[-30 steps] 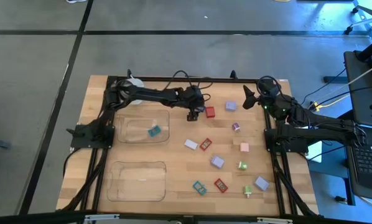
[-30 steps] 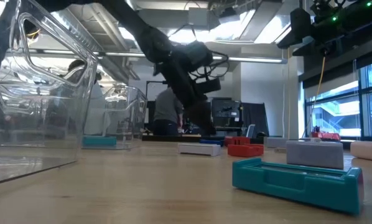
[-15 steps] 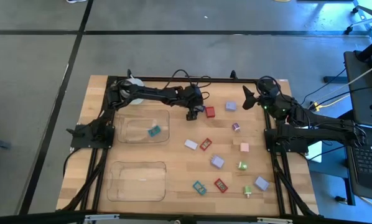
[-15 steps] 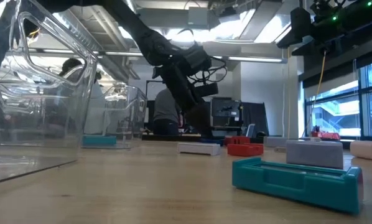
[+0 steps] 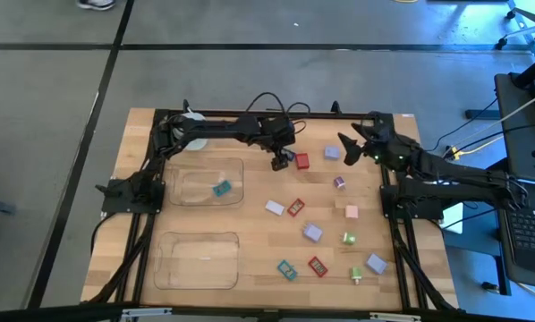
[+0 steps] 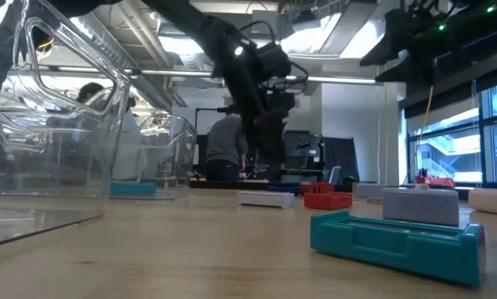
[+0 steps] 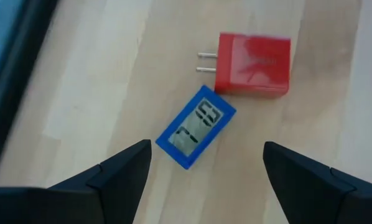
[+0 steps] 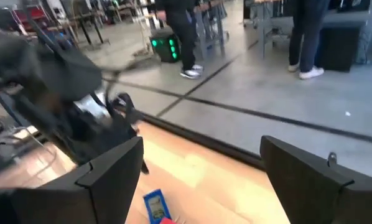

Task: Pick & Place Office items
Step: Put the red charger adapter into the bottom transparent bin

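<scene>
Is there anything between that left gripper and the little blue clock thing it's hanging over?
Nothing visible. In the left wrist view, the left gripper is open above the small blue clock-like piece, with only bare wooden table between them. The red plug-shaped block lies right beside the blue piece, not over it.

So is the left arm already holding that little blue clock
No, the blue clock lies flat on the table beside the red plug, with the left gripper open above it, jaws wide apart.

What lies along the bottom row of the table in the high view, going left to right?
Clear shallow plastic tray → teal-blue blocky piece → red blocky piece → small green-and-white piece → lavender block.
</scene>
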Motion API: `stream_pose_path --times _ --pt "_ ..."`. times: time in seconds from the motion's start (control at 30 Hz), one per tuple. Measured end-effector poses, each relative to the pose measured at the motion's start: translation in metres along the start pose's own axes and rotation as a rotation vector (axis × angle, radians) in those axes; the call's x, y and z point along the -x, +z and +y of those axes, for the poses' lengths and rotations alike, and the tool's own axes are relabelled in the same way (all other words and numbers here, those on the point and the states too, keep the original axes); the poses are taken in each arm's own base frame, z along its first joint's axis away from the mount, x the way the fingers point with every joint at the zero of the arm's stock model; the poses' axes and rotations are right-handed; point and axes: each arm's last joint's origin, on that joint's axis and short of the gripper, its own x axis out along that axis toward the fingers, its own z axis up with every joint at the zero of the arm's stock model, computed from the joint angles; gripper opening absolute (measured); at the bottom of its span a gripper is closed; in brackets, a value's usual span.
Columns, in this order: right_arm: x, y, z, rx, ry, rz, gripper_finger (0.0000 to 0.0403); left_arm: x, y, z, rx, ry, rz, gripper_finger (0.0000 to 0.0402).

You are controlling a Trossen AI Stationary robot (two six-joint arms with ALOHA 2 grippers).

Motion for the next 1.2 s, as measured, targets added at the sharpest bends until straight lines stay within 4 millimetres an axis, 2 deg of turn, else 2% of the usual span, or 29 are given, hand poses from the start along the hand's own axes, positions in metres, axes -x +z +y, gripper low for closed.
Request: stream_pose_path --times 0.23,0.37,0.5,0.67,0.93,1.07,1.2 --pt "-0.032 -0.022 0.003 -0.134 -0.036 0.175 0.0327 0.042 0.011 -0.001 0.017 0.022 0.144 0.0306" --pt "-0.048 -0.037 0.005 -0.236 -0.049 0.289 0.0327 0.08 0.011 0.003 0.024 0.07 0.225 0.0306" --pt "-0.062 -0.052 0.008 -0.348 -0.041 0.39 0.0327 0.125 0.009 0.006 0.022 0.122 0.209 0.0306" --pt "-0.08 -0.066 0.013 -0.456 -0.031 0.489 0.0327 0.189 0.005 0.012 0.053 0.209 0.084 0.0306" --pt "-0.117 -0.068 0.03 -0.353 -0.11 0.628 0.0327 0.281 -0.013 0.018 0.181 0.331 -0.157 0.0306" --pt "-0.137 -0.072 0.037 -0.311 -0.205 0.723 0.0327 0.311 -0.024 0.019 0.241 0.365 -0.243 0.0306" --pt "-0.158 -0.078 0.043 -0.304 -0.266 0.781 0.0327 0.332 -0.034 0.02 0.282 0.376 -0.299 0.0306"
